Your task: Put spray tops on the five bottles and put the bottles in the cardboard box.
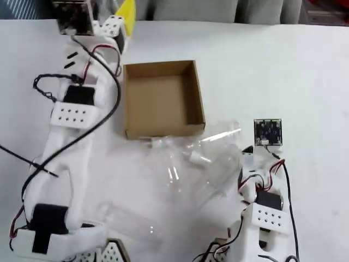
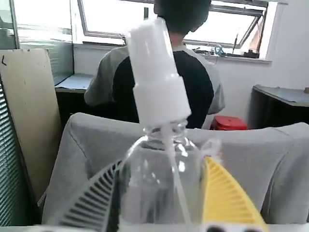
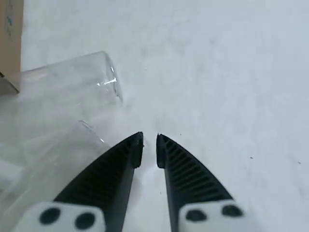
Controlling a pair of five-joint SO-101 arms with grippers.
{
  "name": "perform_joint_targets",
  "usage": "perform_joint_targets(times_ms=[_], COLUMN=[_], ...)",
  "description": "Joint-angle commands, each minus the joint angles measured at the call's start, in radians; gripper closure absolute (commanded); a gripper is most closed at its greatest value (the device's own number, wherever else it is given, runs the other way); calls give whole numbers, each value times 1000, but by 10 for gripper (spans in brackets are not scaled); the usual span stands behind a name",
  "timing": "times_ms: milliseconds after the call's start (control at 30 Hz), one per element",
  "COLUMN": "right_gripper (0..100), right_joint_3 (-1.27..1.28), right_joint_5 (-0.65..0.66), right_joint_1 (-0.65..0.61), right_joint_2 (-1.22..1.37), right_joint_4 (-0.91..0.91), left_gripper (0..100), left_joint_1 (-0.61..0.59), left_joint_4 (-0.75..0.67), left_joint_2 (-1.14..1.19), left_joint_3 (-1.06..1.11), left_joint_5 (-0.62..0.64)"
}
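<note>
Capped bottle (image 2: 154,193) between left fingers (image 2: 227,198).

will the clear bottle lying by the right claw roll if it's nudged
Probably: the clear bottle lies on its round side on the smooth table, so it likely rolls. It looks empty, so probably light and easily shoved.

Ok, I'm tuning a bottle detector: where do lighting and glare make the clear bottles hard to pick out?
High view: the loose bottles nearly melt into the bright white table, shown only by thin glints. Left wrist view: the held bottle is backlit by bright windows; its white spray top stands out. Right wrist view: a bottle rim catches glare.
</note>
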Motion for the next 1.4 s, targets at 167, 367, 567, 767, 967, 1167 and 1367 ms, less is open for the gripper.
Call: perform_joint_targets(times_ms=[167,367,567,767,967,1167,1367], right_gripper=[974,974,974,974,974,974,974], right_joint_3=[-9,-9,-9,-9,-9,-9,-9], right_joint_5=[8,8,8,8,8,8,8], right_joint_1=[12,12,12,12,12,12,12], right_joint_2=[2,2,2,2,2,2,2], right_joint_4=[-54,-54,-54,-54,-54,-48,-47], left_gripper=[972,972,972,972,972,972,972], left_joint_1=[-24,-24,-22,-18,-16,-5,-4], left_joint_4=[-180,-275,-390,-423,-471,-606,-618], left_joint_2=[79,93,91,101,99,101,102], left_joint_3=[81,173,298,358,434,535,552], left_joint_5=[28,28,26,26,26,31,31])
